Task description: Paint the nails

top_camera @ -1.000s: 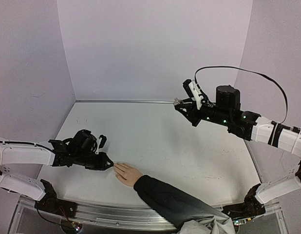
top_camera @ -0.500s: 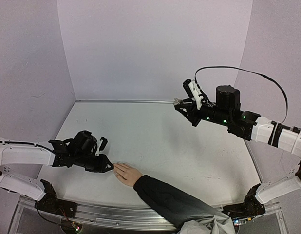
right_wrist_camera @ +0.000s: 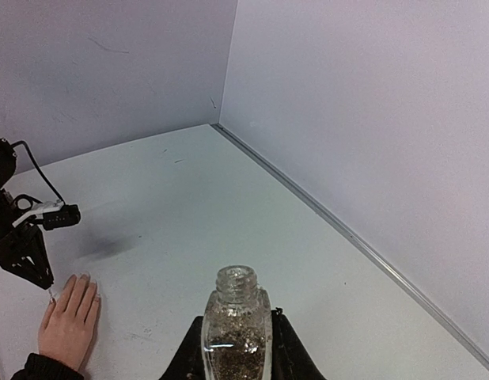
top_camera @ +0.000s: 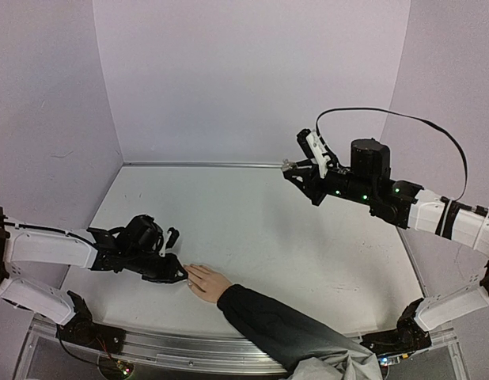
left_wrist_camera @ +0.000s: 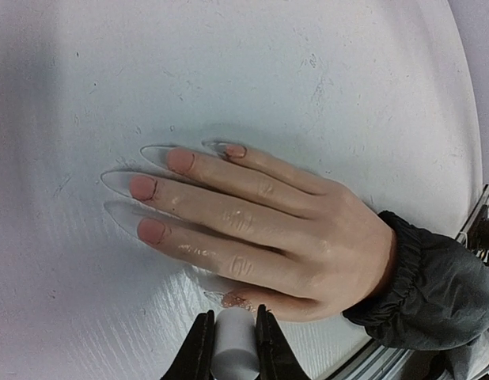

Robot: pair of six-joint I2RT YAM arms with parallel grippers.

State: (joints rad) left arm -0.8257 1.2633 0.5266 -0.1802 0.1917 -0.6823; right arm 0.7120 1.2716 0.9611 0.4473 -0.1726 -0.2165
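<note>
A light-skinned hand in a dark sleeve lies flat near the table's front edge. In the left wrist view its long clear pointed nails point left, and the thumb nail carries glittery polish. My left gripper is shut on a white brush cap, and the brush end touches the thumb tip. It shows in the top view just left of the hand. My right gripper is raised at the back right, shut on a small clear glass bottle of glitter polish with an open neck.
The white table is walled by pale panels at the back and sides. A metal rail runs along the near edge. The sleeved forearm crosses the front right. A black cable loops above the right arm.
My left gripper has shifted a little right and toward the near edge, bringing the brush to the hand's thumb. The right arm and the hand have not moved.
</note>
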